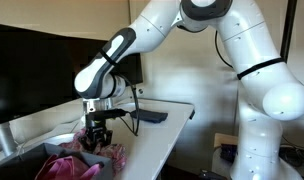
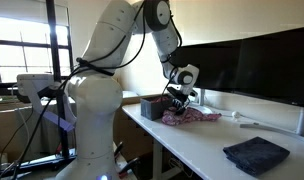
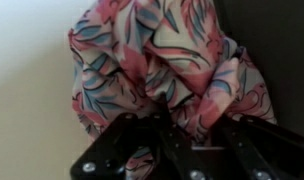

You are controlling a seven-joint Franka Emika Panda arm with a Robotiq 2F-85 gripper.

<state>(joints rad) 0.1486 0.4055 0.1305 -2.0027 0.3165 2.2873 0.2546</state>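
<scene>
Item 1: gripper (image 3: pixel 178 128), nearest the wrist camera, its fingers drawn narrow with a fold of the patterned cloth (image 3: pixel 162 60) bunched between them.
Item 2: patterned cloth, pink with blue and white streaks, crumpled on the white desk (image 2: pixel 192 150) just beside a dark box (image 2: pixel 152 107).
Item 3: 1 dark folded cloth (image 2: pixel 257 155), well apart.
Status, by judgement: grasp made, lift not yet begun; most of the fabric rests on the desk.
</scene>
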